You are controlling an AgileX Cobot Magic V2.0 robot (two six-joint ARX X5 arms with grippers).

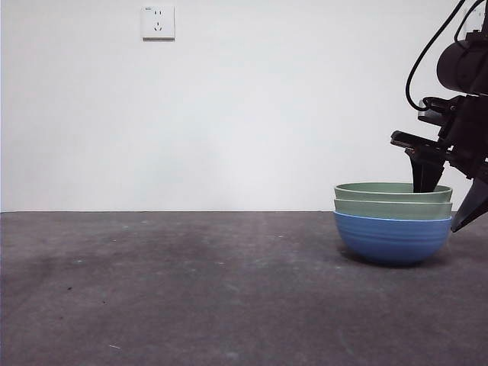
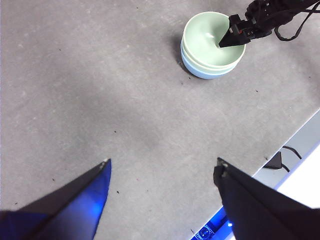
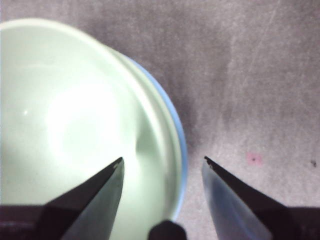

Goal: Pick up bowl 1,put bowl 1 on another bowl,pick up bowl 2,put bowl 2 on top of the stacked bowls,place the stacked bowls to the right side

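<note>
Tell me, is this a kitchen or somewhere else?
Probably a robot test room, not a kitchen. There's only a bare grey table, a plain white wall with two power sockets, and the stacked bowls with the right tool straddling their rim. The left tool hangs open above the table.

No legible text — (sockets unmarked).

— How did the stacked bowls look?

— They looked smooth and glazed, like ceramic or hard plastic; it was impossible to say which. The top green bowl carried a soft sheen inside, and the blue bowl showed faint ribs.

— And the table?

— It was matt grey, rough and speckled, like stone or concrete.

— The right gripper?

— Its jaws were black and dull, seemingly plastic. The wall sockets looked like smooth white plastic.
</note>
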